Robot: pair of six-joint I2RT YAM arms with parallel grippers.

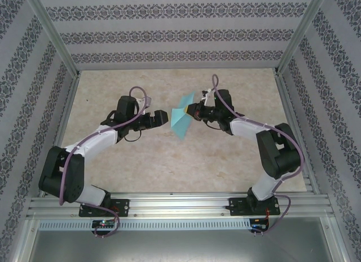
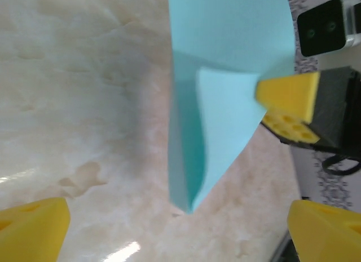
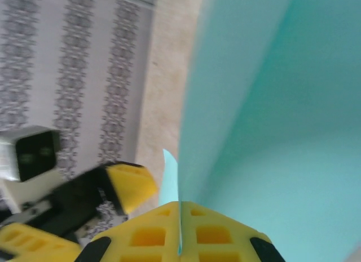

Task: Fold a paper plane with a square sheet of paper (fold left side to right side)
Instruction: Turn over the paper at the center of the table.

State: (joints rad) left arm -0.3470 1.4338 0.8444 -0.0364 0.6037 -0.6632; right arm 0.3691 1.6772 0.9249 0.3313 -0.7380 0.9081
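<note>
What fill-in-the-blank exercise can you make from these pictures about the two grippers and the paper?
1. The right gripper is ___ (open/shut) on the teal paper.
2. The left gripper waits beside the paper with its jaws ___ (open/shut).
3. The fingers of both grippers are ___ in colour.

Missing words: shut; open; yellow.
</note>
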